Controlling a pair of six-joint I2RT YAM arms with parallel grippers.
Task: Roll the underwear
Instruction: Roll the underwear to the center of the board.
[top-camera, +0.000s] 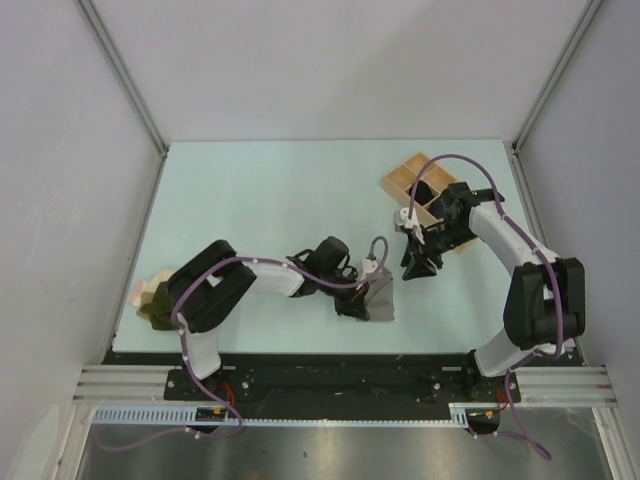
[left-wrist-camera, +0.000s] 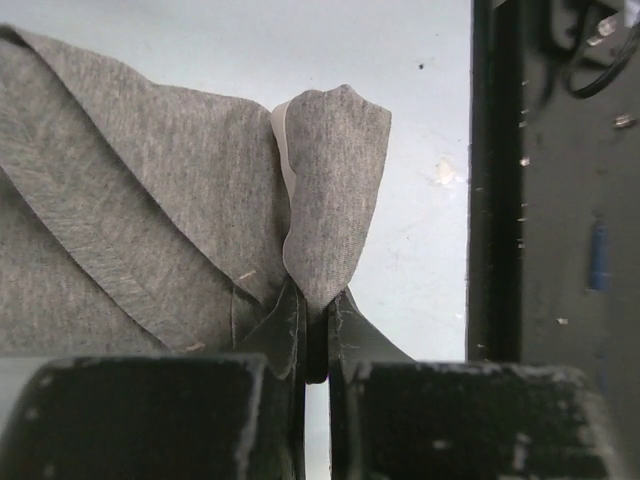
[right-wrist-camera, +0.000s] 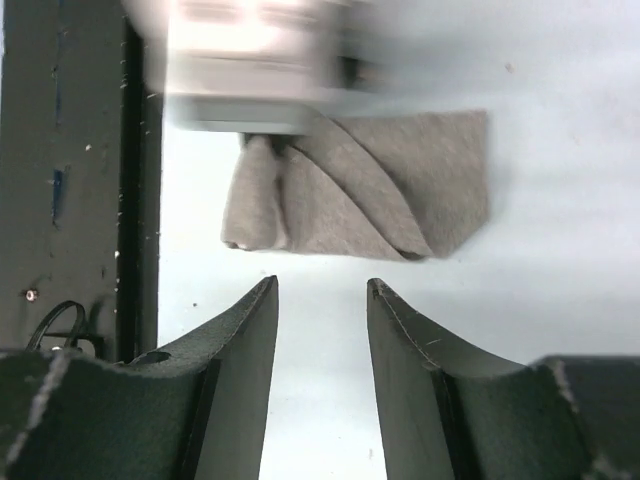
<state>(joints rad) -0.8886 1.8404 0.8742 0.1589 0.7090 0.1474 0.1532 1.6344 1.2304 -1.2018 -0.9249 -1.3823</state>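
Pinching grey underwear (left-wrist-camera: 150, 220), left gripper (left-wrist-camera: 317, 312) hides its edge.

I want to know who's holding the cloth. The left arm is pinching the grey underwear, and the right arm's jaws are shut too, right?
Not quite. The right gripper has its jaws open, with a gap between them, and holds nothing; the right wrist view shows it. The left gripper does pinch the grey underwear.

Setting: robotics lab test cell. White panel walls (top-camera: 300, 60), aluminium frame posts (top-camera: 120, 70), pale counter (top-camera: 260, 190), extrusion base rail (top-camera: 120, 385).
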